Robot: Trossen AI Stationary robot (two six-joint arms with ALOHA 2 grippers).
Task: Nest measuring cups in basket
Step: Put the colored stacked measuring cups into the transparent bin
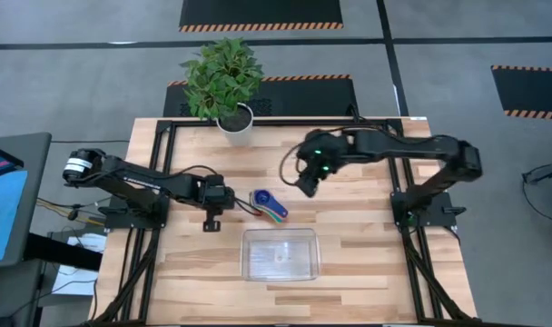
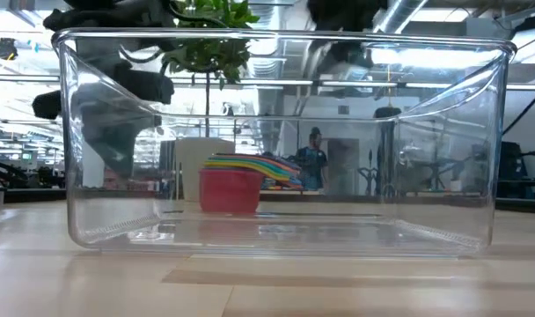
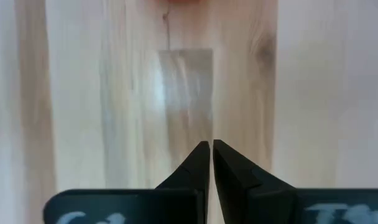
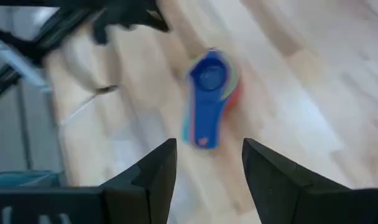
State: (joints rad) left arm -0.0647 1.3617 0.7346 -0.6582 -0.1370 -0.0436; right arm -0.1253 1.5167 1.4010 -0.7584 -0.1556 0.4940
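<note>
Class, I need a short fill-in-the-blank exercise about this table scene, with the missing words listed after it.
1. The stack of coloured plastic measuring cups lies on the wooden table, ____ the clear plastic basket.
2. The left gripper's fingers are ____.
3. The right gripper's fingers are ____.
4. The topmost cup in the stack is ____.

Missing words: outside; shut; open; blue

Robotics lab – hazard-striped floor mats (image 1: 261, 13) (exposed ducts)

Potted plant (image 1: 223, 80) at wooden table (image 1: 367, 263) rear.
</note>
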